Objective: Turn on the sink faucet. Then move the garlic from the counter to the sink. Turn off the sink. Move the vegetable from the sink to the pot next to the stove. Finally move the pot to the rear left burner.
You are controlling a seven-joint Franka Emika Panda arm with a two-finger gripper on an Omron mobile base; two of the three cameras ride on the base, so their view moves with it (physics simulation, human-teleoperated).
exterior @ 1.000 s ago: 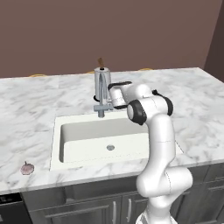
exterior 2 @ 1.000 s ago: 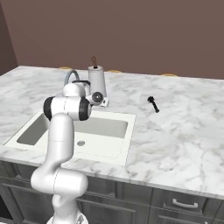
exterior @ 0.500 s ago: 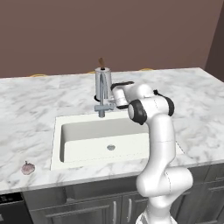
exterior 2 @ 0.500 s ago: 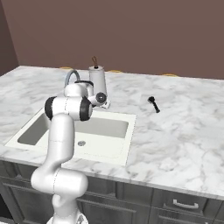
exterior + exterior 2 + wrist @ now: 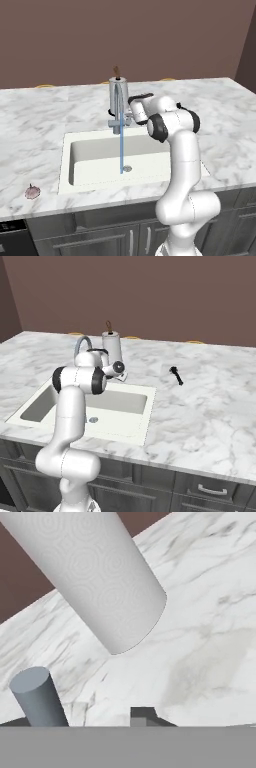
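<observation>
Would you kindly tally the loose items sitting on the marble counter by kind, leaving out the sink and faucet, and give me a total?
Garlic bulb: 1
Paper towel roll: 1
Small black utensil: 1
Total: 3

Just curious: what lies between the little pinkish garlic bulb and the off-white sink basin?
Only bare white marble counter separates the garlic bulb from the sink basin, in the left base view.
</observation>
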